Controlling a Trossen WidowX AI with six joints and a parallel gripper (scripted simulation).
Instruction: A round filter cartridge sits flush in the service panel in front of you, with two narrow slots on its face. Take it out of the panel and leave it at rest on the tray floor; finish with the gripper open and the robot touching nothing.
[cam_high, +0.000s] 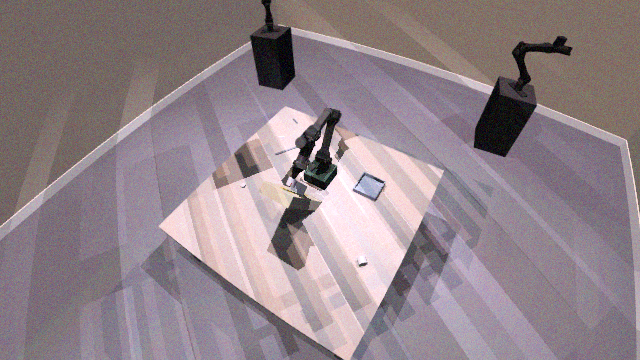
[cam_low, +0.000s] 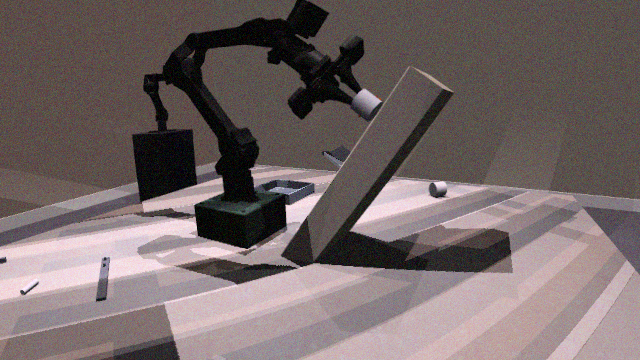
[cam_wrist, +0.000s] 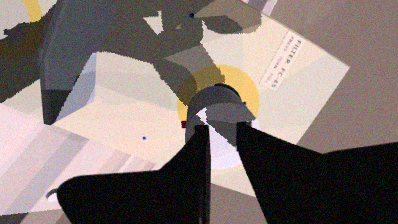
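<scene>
The white round filter cartridge (cam_high: 290, 183) (cam_low: 367, 105) (cam_wrist: 220, 155) stands out from the face of the tilted service panel (cam_low: 380, 150) (cam_wrist: 320, 95), over the yellow ring on it. My gripper (cam_low: 356, 95) (cam_wrist: 220, 130) is shut on the cartridge, with its fingertips at the outer end. In the wrist view the cartridge's inner end overlaps the ring and dark opening; whether it is fully clear of the opening cannot be told. The slots are hidden. The shallow tray (cam_high: 365, 195) (cam_low: 301, 194) lies on the table beside the robot base, and no cartridge shows in it.
A grey-blue flap (cam_low: 337, 155) (cam_wrist: 75, 50) juts from the panel face beside the cartridge. A loose white cylinder (cam_high: 362, 261) (cam_low: 437, 189) stands beyond the panel. A flat bar (cam_high: 286, 150) (cam_low: 103, 279) and a small white rod (cam_low: 29, 286) lie on the table.
</scene>
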